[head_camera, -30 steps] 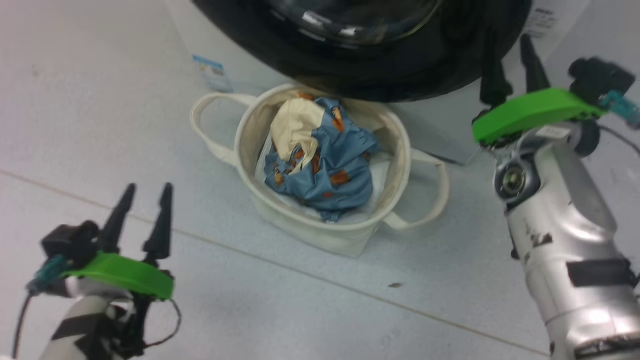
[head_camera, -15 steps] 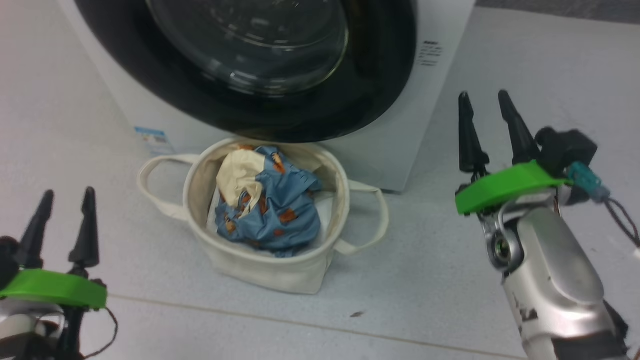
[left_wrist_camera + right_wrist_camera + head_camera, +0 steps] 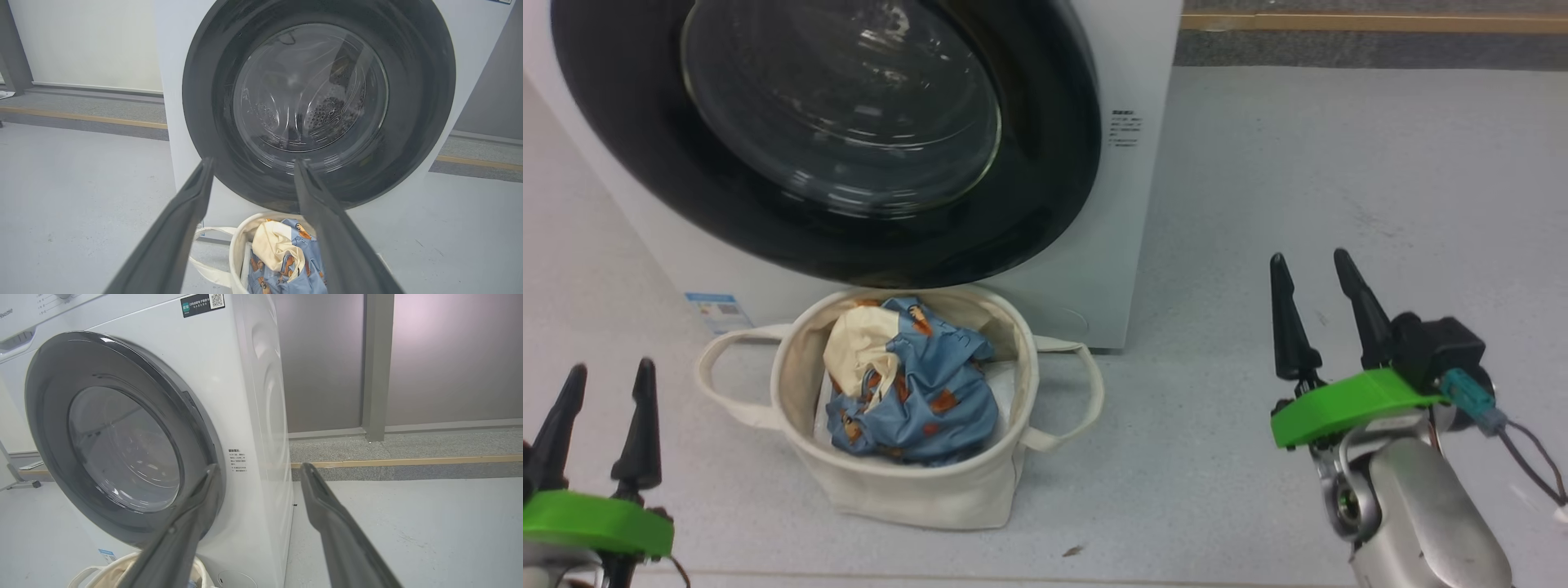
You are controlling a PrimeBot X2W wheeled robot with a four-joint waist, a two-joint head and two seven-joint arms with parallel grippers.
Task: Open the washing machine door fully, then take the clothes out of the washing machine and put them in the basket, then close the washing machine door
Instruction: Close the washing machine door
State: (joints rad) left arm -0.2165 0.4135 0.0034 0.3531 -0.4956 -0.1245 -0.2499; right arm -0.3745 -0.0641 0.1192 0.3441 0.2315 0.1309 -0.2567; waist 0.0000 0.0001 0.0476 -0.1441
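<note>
Head view: the washing machine (image 3: 1131,204) stands on the pale grey floor (image 3: 1298,163) with its white front toward the robot. The washing machine door (image 3: 1045,180), a black ring around clear glass, lies against that front; whether it is latched cannot be told. A small blue label (image 3: 717,309) sits at the lower left corner of the machine's front. The basket (image 3: 907,494) stands upright on the floor just before the machine, under the door's lower rim, with one loop handle to each side. The clothes (image 3: 915,400) lie bunched inside the basket, blue bear-printed fabric with a cream part at upper left, over a plain white sheet (image 3: 1006,384) that shows at the inner right wall. The left pincer (image 3: 610,367) hangs at lower left, apart from the basket, its two dark fingers parted by a moderate gap and holding nothing. The right pincer (image 3: 1307,257) hangs over bare floor to the right of the machine, well apart from machine and basket, its fingers likewise parted and empty. Left wrist view: the fingers frame the door glass, through which the steel drum (image 3: 327,114) is visible. Right wrist view: the door is seen obliquely, seated on the machine's front, and a tan strip (image 3: 408,461) runs along the floor's far edge.
</note>
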